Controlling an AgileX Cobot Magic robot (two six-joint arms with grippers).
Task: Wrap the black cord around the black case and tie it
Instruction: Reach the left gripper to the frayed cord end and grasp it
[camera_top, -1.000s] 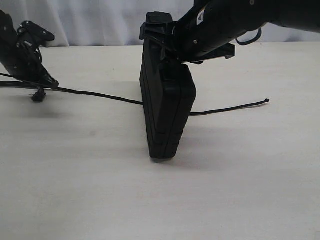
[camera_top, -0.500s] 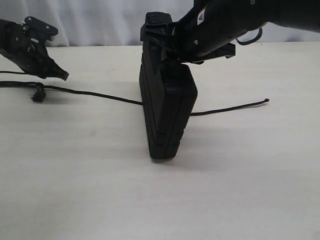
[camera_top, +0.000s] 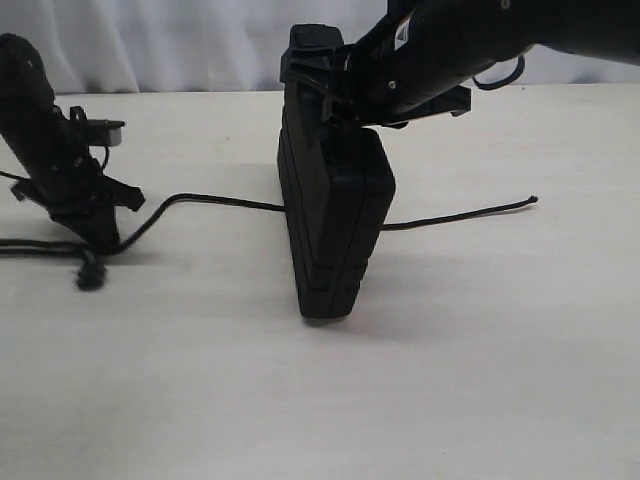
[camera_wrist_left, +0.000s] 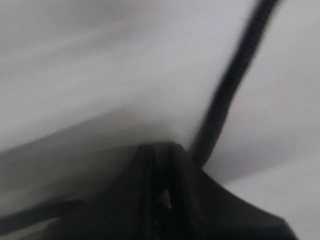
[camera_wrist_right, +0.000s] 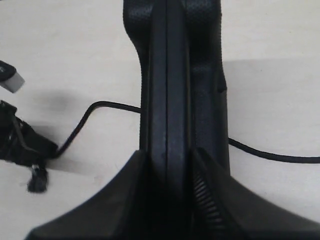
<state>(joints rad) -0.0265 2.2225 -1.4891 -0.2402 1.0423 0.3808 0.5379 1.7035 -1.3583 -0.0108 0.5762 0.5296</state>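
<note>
The black case (camera_top: 335, 230) stands on its narrow edge in the middle of the table. My right gripper (camera_top: 335, 108) is shut on its upper end, and the right wrist view shows the fingers pressed on both faces of the case (camera_wrist_right: 172, 75). The black cord (camera_top: 220, 201) lies on the table, passes the case and ends at the right (camera_top: 533, 201). Its frayed knot (camera_top: 90, 276) lies at the left. My left gripper (camera_top: 100, 238) is tip-down on the cord there. The blurred left wrist view shows the jaws (camera_wrist_left: 161, 150) nearly together, with the cord (camera_wrist_left: 230, 85) running in behind one fingertip.
The pale table (camera_top: 450, 380) stretches in front of and to the right of the case. A white curtain (camera_top: 180, 40) hangs along the back edge. The right arm (camera_top: 500, 40) reaches in from the upper right above the table.
My left gripper came down toward the front and now rests on the cord. The cord's left part and its knot shifted forward, and the cord now bends. The right gripper and case stayed put.
</note>
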